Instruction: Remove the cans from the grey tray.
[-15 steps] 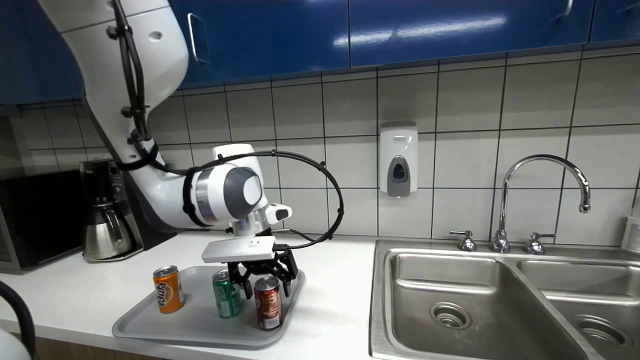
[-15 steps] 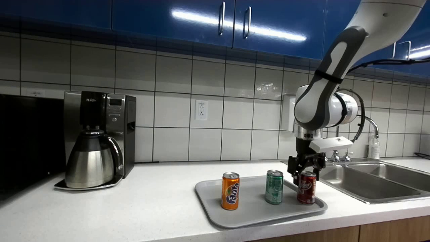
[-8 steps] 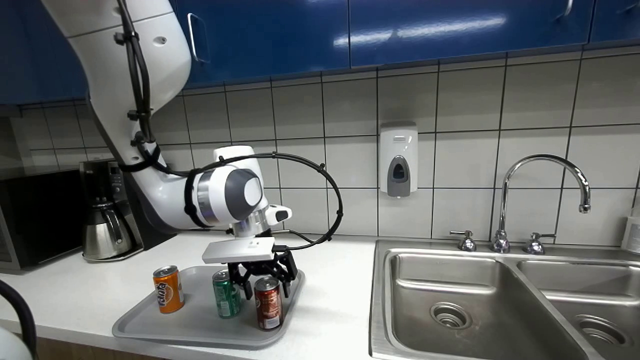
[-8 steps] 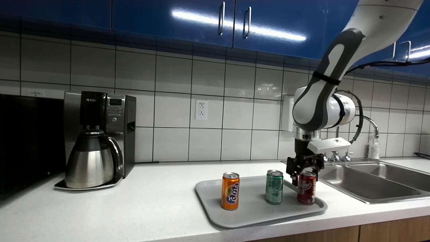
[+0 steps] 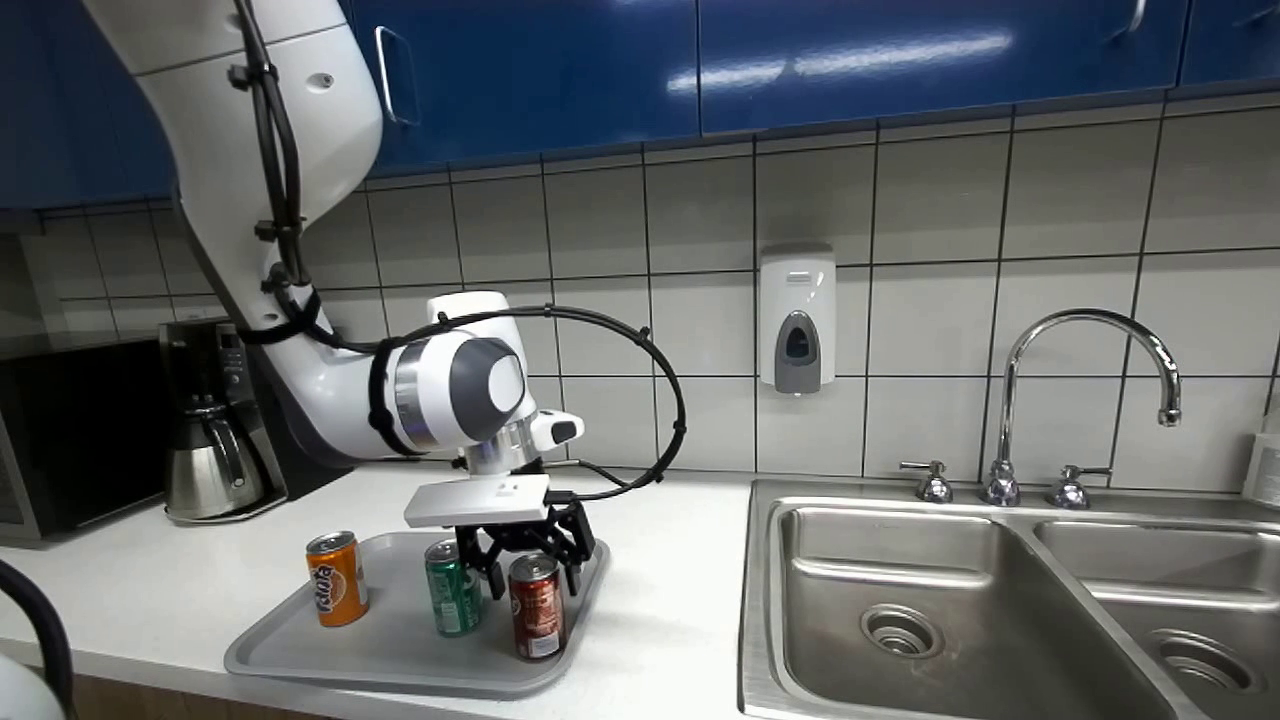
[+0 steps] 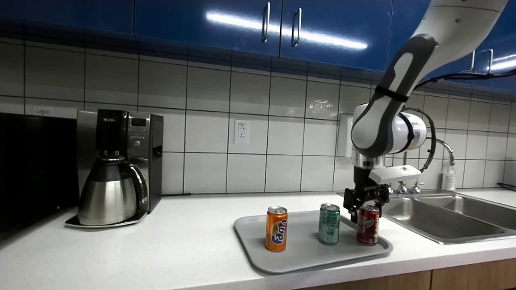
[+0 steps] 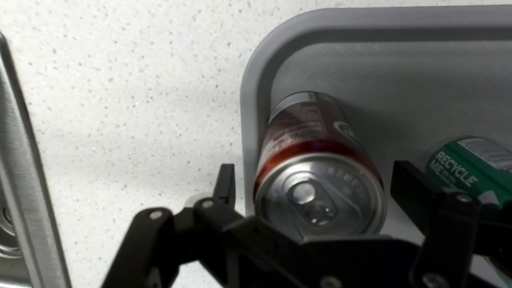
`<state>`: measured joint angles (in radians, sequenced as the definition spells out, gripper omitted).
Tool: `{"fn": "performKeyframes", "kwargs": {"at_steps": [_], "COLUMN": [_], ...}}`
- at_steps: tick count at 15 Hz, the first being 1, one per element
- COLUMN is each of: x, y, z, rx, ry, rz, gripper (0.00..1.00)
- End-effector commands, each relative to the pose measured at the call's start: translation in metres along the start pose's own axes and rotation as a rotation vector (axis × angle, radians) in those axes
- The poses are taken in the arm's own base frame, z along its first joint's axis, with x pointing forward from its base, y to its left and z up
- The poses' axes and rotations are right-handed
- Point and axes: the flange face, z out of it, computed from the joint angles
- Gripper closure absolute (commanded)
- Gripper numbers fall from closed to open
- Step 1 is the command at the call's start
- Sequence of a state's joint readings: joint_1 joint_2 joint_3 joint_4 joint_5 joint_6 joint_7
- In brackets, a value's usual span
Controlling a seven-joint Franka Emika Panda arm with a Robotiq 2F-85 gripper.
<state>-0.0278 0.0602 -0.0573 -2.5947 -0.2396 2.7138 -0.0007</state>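
Note:
The grey tray (image 6: 298,257) lies on the counter with three upright cans on it. An orange can (image 6: 276,229) stands at one end, a green can (image 6: 329,224) is near the middle, and a red can (image 6: 368,229) is at the end nearest the sink. My gripper (image 7: 314,186) points down over the red can, open, with a finger on either side of its silver top. In the wrist view a gap shows between each finger and the can. The green can (image 7: 472,168) is close beside one finger. Part of the red can's top is hidden by the gripper body.
A steel sink (image 5: 900,560) with a faucet (image 5: 1090,320) is set into the counter beside the tray. A coffee maker with a steel pot (image 6: 109,197) stands at the opposite end. White counter (image 5: 660,600) shows between tray and sink. Blue cabinets (image 5: 560,70) hang above.
The arm's upper links and gripper shifted very slightly early in the last second, then held still. The cans and tray have stayed in place, and the gripper has stayed open.

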Motion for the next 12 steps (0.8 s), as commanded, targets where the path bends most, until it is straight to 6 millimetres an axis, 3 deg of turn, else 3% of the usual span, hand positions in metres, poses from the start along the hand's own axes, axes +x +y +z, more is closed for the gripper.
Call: {"fn": "performKeyframes", "kwargs": {"at_steps": [1, 4, 6, 7, 8, 11, 12], "x": [-0.0035, -0.0059, -0.0072, -0.0078, -0.0080, -0.0083, -0.0084], "y": [-0.0004, -0.0008, -0.0013, -0.0013, -0.0015, -0.0016, -0.0016], "z": [-0.0035, -0.0042, -0.0036, -0.0029, -0.0025, -0.0020, -0.0025], "rx": [-0.011, -0.010, -0.011, -0.010, -0.010, -0.009, -0.009], "ry": [0.013, 0.014, 0.012, 0.011, 0.012, 0.014, 0.015], "rz": [0.011, 0.009, 0.008, 0.007, 0.007, 0.008, 0.008], "gripper": [0.00, 0.00, 0.13, 0.31, 0.32, 0.57, 0.61]}}
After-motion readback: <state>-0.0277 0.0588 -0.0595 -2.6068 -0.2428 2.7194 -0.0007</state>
